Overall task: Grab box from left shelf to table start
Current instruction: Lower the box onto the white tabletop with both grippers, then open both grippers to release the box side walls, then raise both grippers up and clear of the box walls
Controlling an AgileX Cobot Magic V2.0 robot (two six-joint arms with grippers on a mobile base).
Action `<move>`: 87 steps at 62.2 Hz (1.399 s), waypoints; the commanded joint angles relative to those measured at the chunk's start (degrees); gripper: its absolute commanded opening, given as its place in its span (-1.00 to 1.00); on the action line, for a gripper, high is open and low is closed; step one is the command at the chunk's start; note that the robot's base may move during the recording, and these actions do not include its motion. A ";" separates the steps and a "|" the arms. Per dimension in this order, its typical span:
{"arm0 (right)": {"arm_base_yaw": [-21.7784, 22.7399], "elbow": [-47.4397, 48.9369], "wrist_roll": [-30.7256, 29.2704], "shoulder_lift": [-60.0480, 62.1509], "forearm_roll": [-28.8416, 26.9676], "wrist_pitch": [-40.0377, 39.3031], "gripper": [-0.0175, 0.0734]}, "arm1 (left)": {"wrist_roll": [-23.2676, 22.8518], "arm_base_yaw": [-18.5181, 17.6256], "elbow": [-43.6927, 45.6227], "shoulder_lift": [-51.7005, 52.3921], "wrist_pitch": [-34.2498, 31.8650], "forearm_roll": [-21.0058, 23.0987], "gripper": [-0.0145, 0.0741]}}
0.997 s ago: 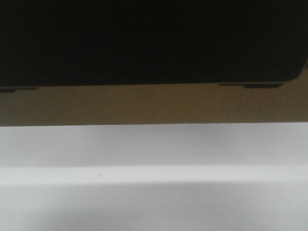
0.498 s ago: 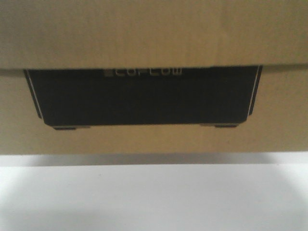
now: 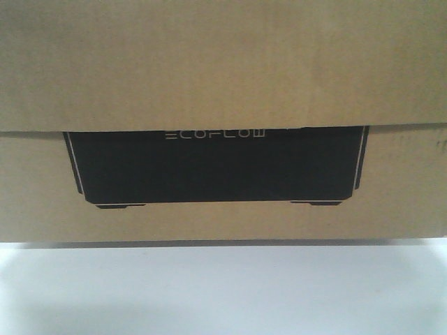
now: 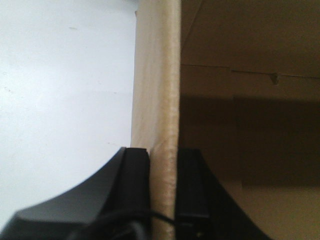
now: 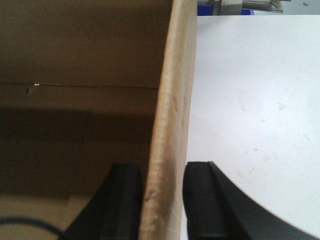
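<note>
The box (image 3: 223, 77), a brown carton with a black "ECOFLOW" panel, fills the front view and sits low on the white table (image 3: 223, 293), with only a thin shadow under it. My left gripper (image 4: 163, 152) is shut on the box's left wall (image 4: 156, 75), one finger outside and one inside. My right gripper (image 5: 164, 167) is shut on the right wall (image 5: 175, 75) in the same way. The open, dark inside of the box shows in both wrist views. The shelf is out of view.
White tabletop (image 4: 60, 100) lies outside the box's left wall, and more tabletop (image 5: 250, 100) outside the right wall. At the table's far edge there are a blue object (image 5: 206, 8) and a metal part (image 5: 255, 5).
The box has moved away from the front camera and down. Earlier only its black panel and lower edge showed. The shadow under it has shrunk to a thin line.
</note>
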State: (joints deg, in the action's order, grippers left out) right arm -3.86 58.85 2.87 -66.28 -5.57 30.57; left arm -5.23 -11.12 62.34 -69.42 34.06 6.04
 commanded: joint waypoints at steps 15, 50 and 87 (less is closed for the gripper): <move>0.58 2.83 0.88 0.45 0.43 -6.99 0.15 | -0.25 0.05 2.56 1.88 -9.01 1.15 -0.63; 0.58 9.15 0.88 4.84 -0.95 -3.09 0.38 | -0.25 0.16 6.10 5.43 -11.87 1.24 -0.14; 0.58 10.06 0.01 13.30 -1.60 1.60 -0.51 | -0.25 0.16 6.59 12.14 -14.95 -1.26 -0.89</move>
State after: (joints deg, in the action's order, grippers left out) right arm -3.52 67.08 3.78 -55.90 -7.11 34.99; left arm -5.23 -11.01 67.75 -59.93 20.77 5.53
